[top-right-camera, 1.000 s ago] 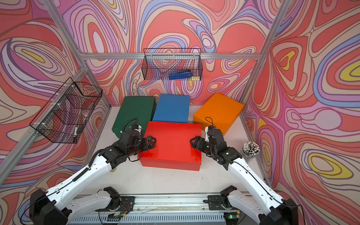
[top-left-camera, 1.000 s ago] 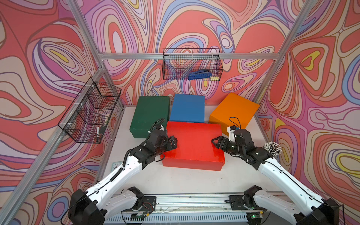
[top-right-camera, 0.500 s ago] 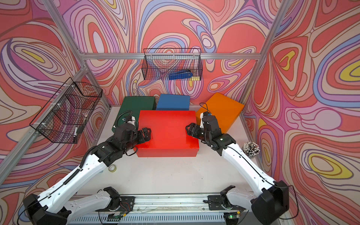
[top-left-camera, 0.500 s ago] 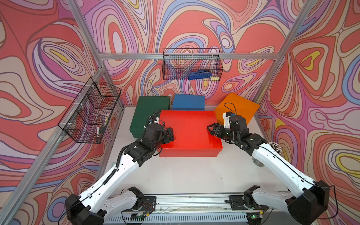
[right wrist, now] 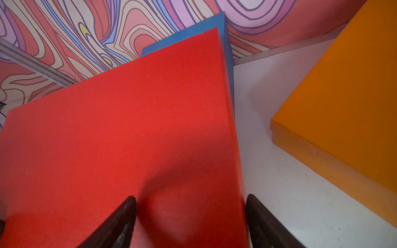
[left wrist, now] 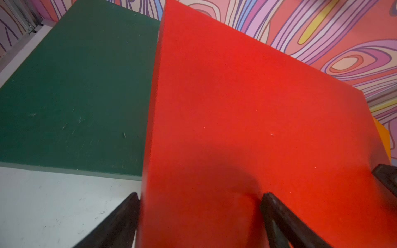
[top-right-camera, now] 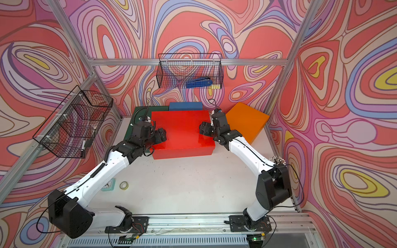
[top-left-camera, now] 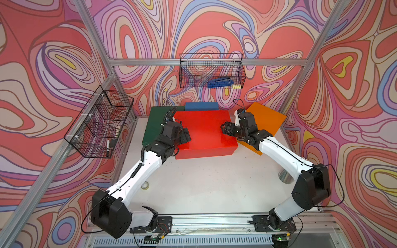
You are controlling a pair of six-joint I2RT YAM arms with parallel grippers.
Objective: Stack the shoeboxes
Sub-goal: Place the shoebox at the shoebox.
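Note:
Both grippers hold the red shoebox (top-left-camera: pixel 204 128) (top-right-camera: pixel 180 128) off the table, its far part over the blue shoebox (top-left-camera: pixel 201 106) (right wrist: pixel 227 53). My left gripper (top-left-camera: pixel 184 135) (left wrist: pixel 199 195) is shut on the red box's left end, one finger on the lid and one against the side. The right gripper (top-left-camera: pixel 225 128) (right wrist: pixel 190 197) clamps the right end the same way. Left of the red box lies the dark green shoebox (top-left-camera: pixel 155 124) (left wrist: pixel 75 85). The orange shoebox (top-left-camera: pixel 266 118) (right wrist: pixel 343 96) lies at an angle on the right.
Black wire baskets hang on the left wall (top-left-camera: pixel 101 122) and the back wall (top-left-camera: pixel 211 70), the back one holding a blue stapler (top-left-camera: pixel 220 82). A tape roll (top-left-camera: pixel 145 186) and a small teal clock (top-right-camera: pixel 108 184) lie front left. A cup of pens (top-right-camera: pixel 277 160) stands far right.
Both arms have carried the red shoebox up and toward the back wall. It now covers most of the blue box, which showed fully a second ago.

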